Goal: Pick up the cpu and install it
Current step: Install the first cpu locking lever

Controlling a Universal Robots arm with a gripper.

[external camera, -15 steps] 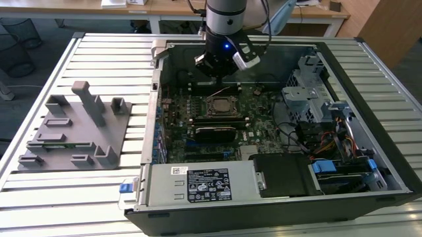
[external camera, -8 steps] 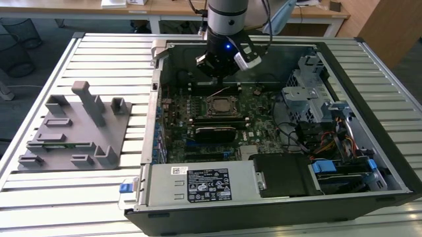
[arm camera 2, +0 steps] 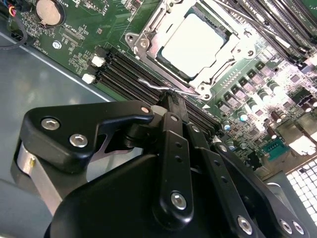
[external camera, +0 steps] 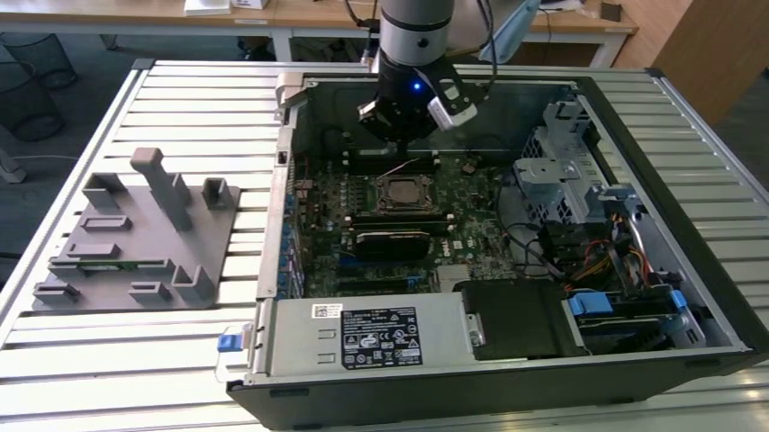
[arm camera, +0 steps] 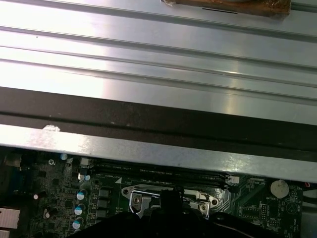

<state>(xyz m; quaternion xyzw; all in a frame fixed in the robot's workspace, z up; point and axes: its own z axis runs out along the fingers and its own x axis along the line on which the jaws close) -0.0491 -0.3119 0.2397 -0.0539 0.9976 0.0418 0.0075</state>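
The cpu (arm camera 2: pixel 193 43) sits in the motherboard socket (arm camera 2: pixel 148 37) with its frame down, the hand (arm camera 2: pixel 171 101) pinched together on nothing beside the thin socket lever (arm camera 2: pixel 163 87), and a careless push could slip off and gouge the nearby memory slots (arm camera 2: pixel 126 74)

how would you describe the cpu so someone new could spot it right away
Find the open computer case on the slatted table, then the green motherboard inside. The cpu is the pale silvery square seated in the metal-framed socket, beside the dark memory slots; nothing nearby is as plain and bright.
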